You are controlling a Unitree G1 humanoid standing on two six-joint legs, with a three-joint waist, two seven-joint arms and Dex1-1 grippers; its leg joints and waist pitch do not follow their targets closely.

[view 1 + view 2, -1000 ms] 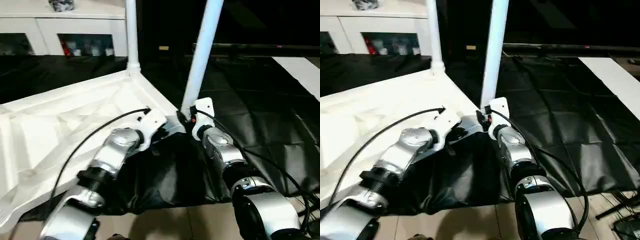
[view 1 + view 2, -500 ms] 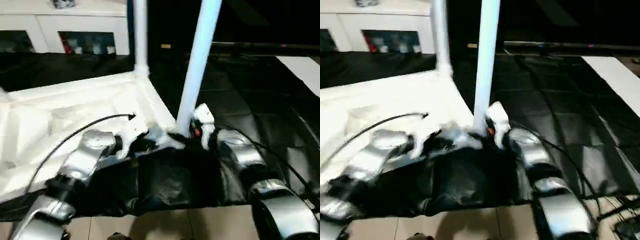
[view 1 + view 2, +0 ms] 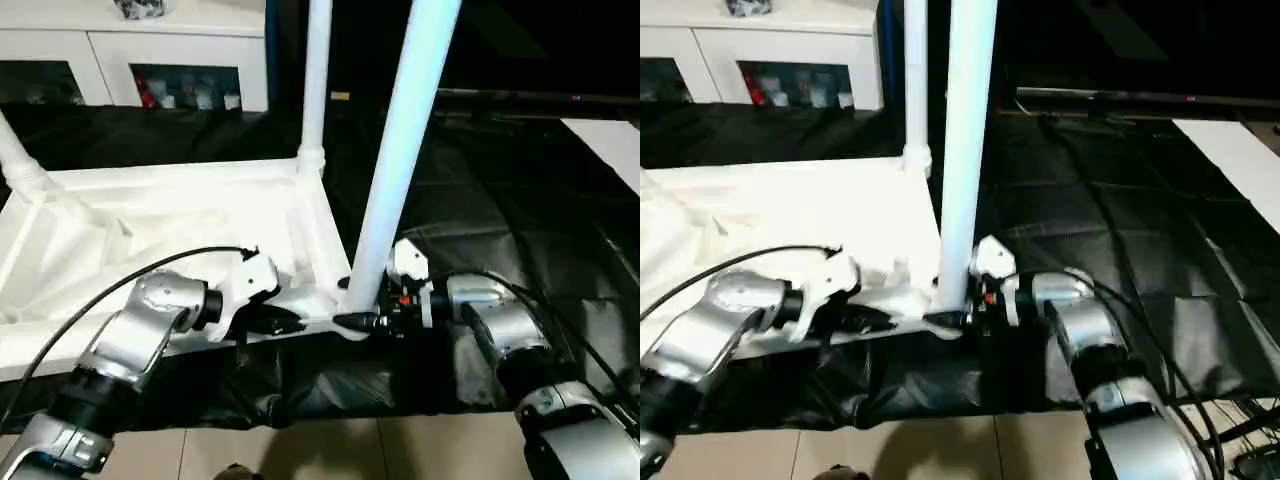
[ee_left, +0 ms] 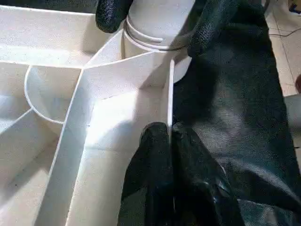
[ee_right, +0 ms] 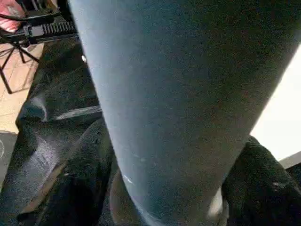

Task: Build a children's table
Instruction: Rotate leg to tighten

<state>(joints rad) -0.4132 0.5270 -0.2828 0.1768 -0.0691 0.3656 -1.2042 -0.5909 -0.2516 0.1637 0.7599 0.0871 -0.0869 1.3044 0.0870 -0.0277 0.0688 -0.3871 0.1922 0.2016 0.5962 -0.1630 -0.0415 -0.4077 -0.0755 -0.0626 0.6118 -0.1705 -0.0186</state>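
Upside down on the black-covered desk (image 3: 520,190): the white children's table (image 3: 150,215), ribs up. Three legs standing in corner sockets, tops cut off by the picture edge. Left claw (image 4: 168,141) pinched shut on the thin edge wall of the top. Right claw (image 3: 362,322) wrapped round the near leg (image 3: 400,160) at its base, fingers (image 4: 211,23) on both sides. Leg's lower end half hidden.

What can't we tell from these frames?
- Near leg: top cut off by the head views' upper edge.
- Whether that leg is fully seated in its socket: right tool fingers straddle the joint.
- Tabletop: left part cut by the frame edge.
- Left tool pinches the rim; its hold depth is hidden by its own fingers.
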